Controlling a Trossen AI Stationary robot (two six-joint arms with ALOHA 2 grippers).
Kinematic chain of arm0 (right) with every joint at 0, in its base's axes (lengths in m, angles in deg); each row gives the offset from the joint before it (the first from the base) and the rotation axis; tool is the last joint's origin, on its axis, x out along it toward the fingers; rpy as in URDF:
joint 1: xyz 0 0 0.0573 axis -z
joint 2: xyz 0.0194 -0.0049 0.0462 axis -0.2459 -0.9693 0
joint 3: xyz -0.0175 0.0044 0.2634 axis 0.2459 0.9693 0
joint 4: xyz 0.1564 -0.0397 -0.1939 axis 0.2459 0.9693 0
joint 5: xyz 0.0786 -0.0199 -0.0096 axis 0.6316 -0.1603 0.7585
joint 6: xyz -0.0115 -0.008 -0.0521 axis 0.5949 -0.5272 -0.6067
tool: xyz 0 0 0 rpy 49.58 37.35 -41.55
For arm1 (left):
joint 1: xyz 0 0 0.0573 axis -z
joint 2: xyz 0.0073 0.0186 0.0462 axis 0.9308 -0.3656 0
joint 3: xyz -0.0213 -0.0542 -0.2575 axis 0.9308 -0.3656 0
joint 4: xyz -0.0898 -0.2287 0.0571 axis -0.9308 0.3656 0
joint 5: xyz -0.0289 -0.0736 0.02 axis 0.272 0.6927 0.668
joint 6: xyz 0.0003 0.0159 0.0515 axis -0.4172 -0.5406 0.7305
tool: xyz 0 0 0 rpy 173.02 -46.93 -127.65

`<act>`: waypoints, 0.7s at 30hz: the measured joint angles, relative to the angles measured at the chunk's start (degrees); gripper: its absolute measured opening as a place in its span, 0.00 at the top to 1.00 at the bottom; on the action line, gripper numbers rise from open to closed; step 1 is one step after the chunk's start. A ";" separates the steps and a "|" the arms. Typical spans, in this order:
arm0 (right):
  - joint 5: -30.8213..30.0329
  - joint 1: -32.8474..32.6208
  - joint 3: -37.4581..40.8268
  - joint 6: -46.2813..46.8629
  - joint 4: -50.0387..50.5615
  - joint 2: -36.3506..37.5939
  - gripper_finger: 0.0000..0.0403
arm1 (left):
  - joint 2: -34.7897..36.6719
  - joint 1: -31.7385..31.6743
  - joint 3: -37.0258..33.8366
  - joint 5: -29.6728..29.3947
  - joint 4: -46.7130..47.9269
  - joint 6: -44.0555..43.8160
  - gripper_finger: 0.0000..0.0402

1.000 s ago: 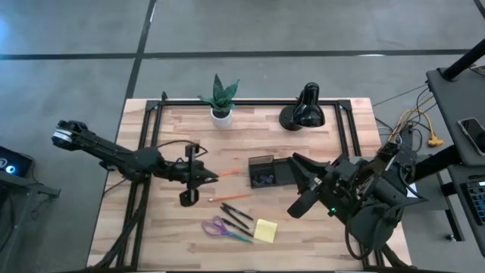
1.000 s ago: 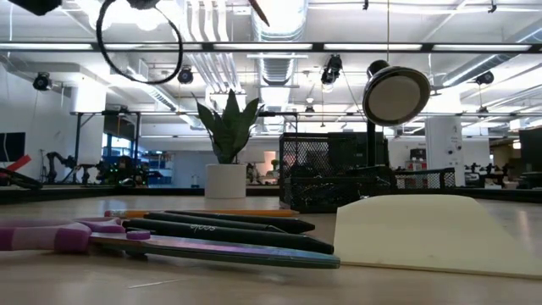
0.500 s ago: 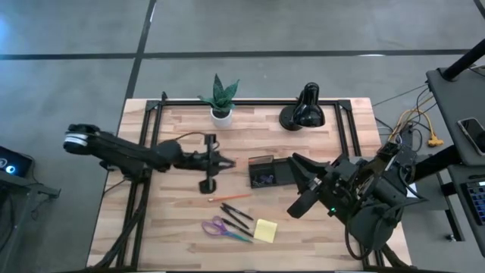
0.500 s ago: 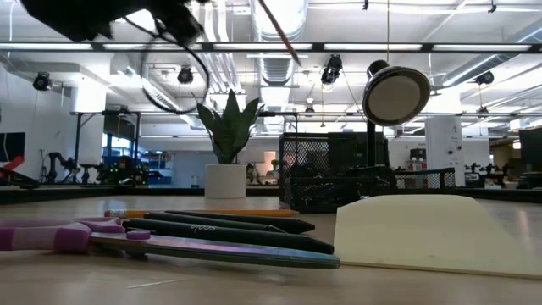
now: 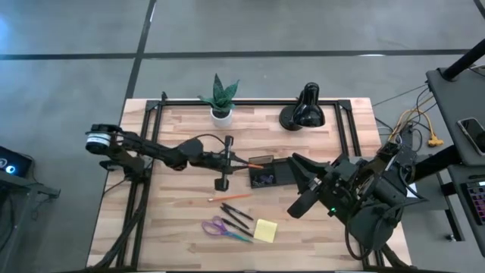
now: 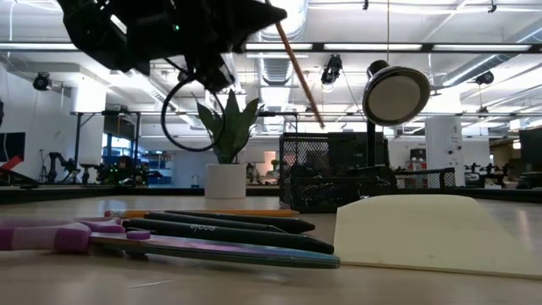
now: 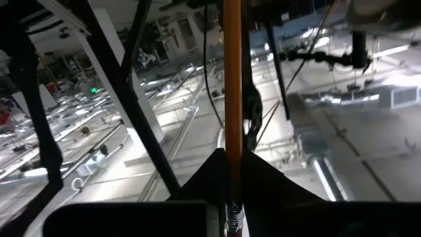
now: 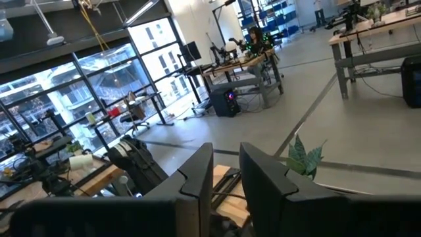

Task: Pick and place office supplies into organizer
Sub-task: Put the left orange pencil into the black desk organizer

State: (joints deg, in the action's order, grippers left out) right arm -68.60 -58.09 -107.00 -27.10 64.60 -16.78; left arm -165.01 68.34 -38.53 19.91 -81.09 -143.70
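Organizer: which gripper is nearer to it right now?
Left. The left gripper, holding an orange pencil, sits just beside the organizer's left end; the right gripper is off its right end.

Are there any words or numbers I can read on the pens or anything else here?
Black pen, low view: a small pale print on the barrel, too blurred to read.
Yellow sticky-note pad: no writing visible.
Organizer: no label visible.
Nothing else shows readable text.

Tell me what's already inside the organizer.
In the organizer, the high view shows small purplish items in one compartment. The left gripper holds an orange pencil over its edge. The right arm covers the far end.
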 joint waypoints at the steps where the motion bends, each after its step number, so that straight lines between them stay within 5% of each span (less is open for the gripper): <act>1: 0.00 0.00 0.00 -0.01 0.00 0.00 0.83 | -0.08 -0.21 -0.05 -0.23 0.77 -0.68 0.97; 21: 0.00 0.00 0.00 -0.01 -0.01 0.00 0.83 | -2.16 -4.50 -0.66 1.42 6.92 -0.48 0.96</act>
State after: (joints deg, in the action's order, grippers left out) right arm -68.60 -58.09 -107.00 -27.11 64.59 -16.78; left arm -167.18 63.84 -39.19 21.33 -74.17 -144.18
